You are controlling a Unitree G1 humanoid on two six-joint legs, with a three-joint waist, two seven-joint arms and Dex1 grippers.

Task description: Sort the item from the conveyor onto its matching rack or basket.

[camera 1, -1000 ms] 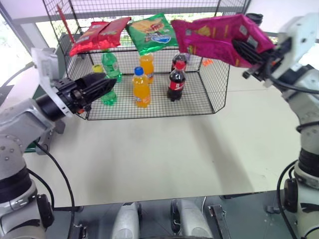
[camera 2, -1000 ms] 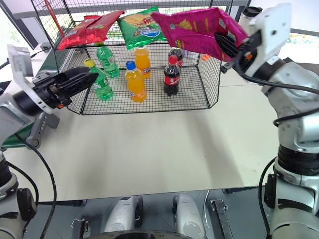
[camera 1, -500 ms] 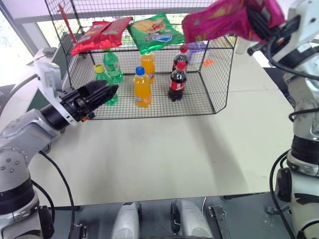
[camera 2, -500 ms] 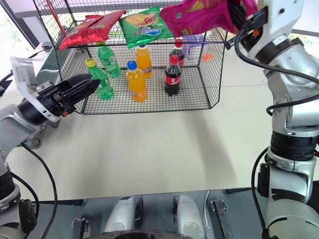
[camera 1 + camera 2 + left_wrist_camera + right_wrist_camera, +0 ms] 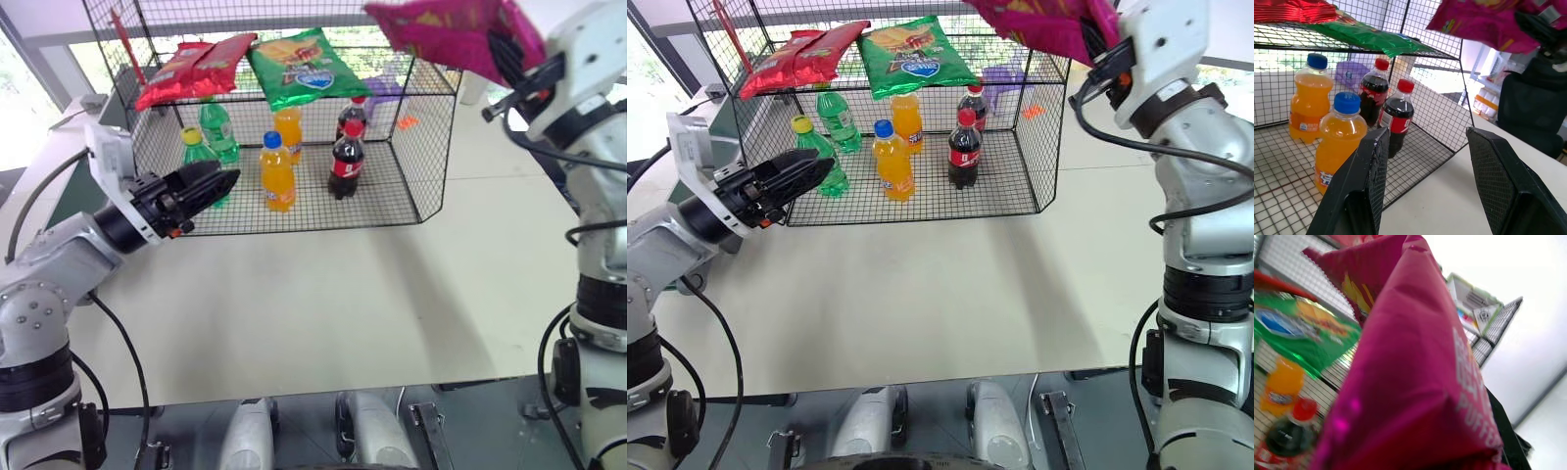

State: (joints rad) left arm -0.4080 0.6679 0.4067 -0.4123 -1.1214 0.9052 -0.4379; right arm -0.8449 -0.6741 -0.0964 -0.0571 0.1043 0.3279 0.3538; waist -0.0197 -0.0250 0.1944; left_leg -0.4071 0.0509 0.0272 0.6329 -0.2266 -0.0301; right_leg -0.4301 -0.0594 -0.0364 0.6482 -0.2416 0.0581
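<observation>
Since a second ago, the right gripper (image 5: 509, 54) has lifted the pink bag (image 5: 446, 27) higher, from level with the rack's (image 5: 431, 147) upper tier to above its near right corner. Its fingers are clamped tight on the bag's right end, and the bag hangs in the air, clear of the wire.

On the left, the left gripper (image 5: 217, 183) hovers empty just in front of the rack's near left corner, jaws partly apart.

On the upper tier lie two red bags (image 5: 193, 67) at the left and a green bag (image 5: 304, 64) in the middle. On the lower tier stand two green bottles (image 5: 217, 127), two orange bottles (image 5: 277, 171) and two cola bottles (image 5: 347, 162).

All of this sits on a pale cream table (image 5: 323, 294), bare in front of the rack. Beyond it are bright windows and a pale floor.
</observation>
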